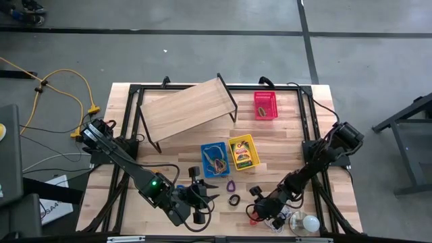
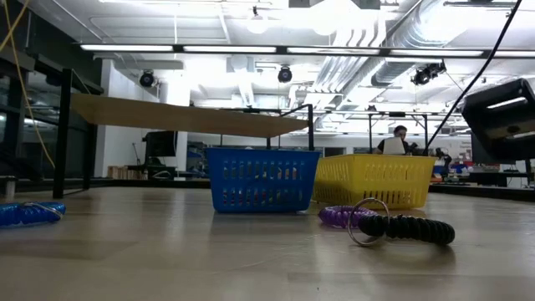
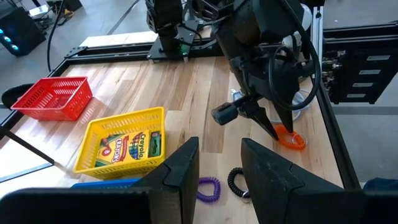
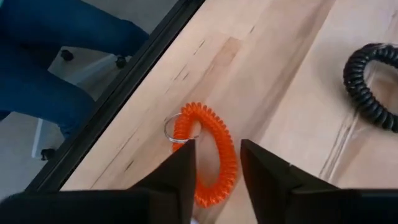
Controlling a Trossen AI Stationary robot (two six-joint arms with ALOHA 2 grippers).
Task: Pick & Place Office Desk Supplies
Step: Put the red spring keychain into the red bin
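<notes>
An orange coiled loop [image 4: 214, 155] with a metal ring lies flat on the table near its front edge. My right gripper [image 4: 217, 171] slants down over it, open, one finger on either side of the coil's band. My left gripper [image 3: 217, 168] hangs open and empty above the table, left of a purple coil [image 3: 208, 188] and a black coil [image 3: 235, 182]. The yellow basket [image 1: 244, 152] holds the crayon box [image 3: 127, 148]; beside it is the blue basket [image 1: 214, 159]. The red basket [image 1: 265, 105] stands at the far right. My right gripper comes at the orange coil slanting down from the table's far right, its open fingers [image 4: 183, 165] astride one side of the loop [image 4: 225, 163]. Whether a finger touches the coil I cannot tell. The coil lies flat on the table.
A wooden board on black legs [image 1: 185, 108] stands at the far left. A white bulb [image 1: 310, 223] lies by the front right corner. A blue coil [image 2: 29, 213] lies on the table in the low view. A person's legs [image 4: 56, 56] are just beyond the front edge.
</notes>
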